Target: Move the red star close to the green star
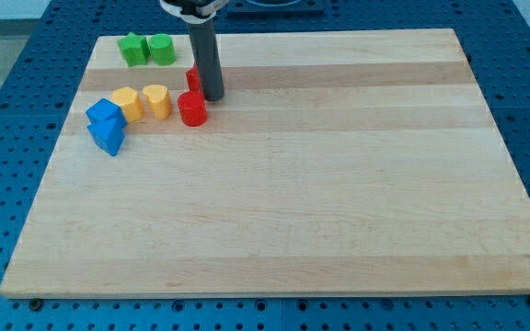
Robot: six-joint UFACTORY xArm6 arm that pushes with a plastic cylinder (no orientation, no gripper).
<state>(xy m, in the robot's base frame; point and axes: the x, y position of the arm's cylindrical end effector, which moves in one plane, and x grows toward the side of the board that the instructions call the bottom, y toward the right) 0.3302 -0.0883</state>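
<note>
Lying nearest, two blue blocks (107, 126); beyond, two yellow blocks (143, 101), red cylinder (192, 108). Tip (213, 96) touching red star (193, 78), half hidden; no pincer fitted. Farthest, green star (133, 49), green block (162, 49). Risking star slipping sideways, or nudging cylinder.

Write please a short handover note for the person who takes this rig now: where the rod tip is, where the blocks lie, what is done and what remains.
Tip: my tip is on the board near the view's top left, right beside the red star, which the rod mostly hides.
Blocks: the green star sits at the view's top-left corner, next to a second green block. A red cylinder lies just below the tip. Two yellow blocks and two blue blocks lie further left.
Done: the red star is not yet close to the green star.
Left: push it up and left to the green star.
</note>
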